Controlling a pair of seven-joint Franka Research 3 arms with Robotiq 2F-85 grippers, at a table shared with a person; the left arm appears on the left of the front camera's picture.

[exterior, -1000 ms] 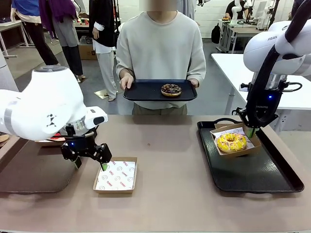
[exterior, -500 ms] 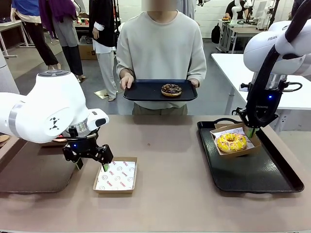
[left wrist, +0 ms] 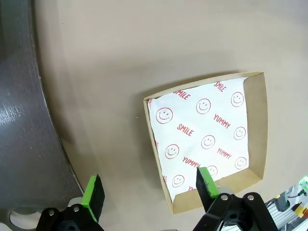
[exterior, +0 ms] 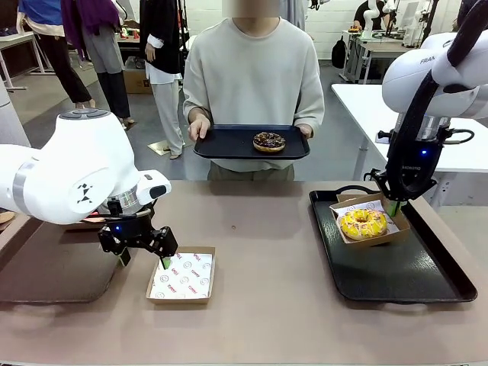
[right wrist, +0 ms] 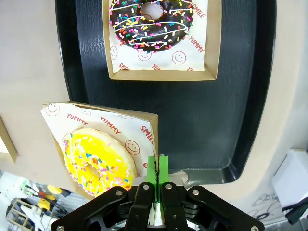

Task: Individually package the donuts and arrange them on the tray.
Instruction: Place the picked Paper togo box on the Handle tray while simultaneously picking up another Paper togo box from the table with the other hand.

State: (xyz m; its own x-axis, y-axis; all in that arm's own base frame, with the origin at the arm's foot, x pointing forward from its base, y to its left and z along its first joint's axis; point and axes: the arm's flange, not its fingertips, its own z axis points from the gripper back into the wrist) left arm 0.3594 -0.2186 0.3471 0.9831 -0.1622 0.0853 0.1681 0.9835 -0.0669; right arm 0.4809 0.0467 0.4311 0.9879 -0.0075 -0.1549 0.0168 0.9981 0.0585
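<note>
While the right gripper [right wrist: 158, 159] pinches the donut box [right wrist: 110, 120] wall, the left gripper [left wrist: 147, 174] gapes over the empty box [left wrist: 207, 130] edge.

table [exterior: 267, 252] | on it: paper-lined box [exterior: 183, 276], black tray [exterior: 396, 267], dark mat [exterior: 46, 267]

Yellow sprinkled donut [exterior: 362, 223] boxed; dark sprinkled donut [right wrist: 150, 24] boxed; chocolate donut [exterior: 268, 141] unboxed
</note>
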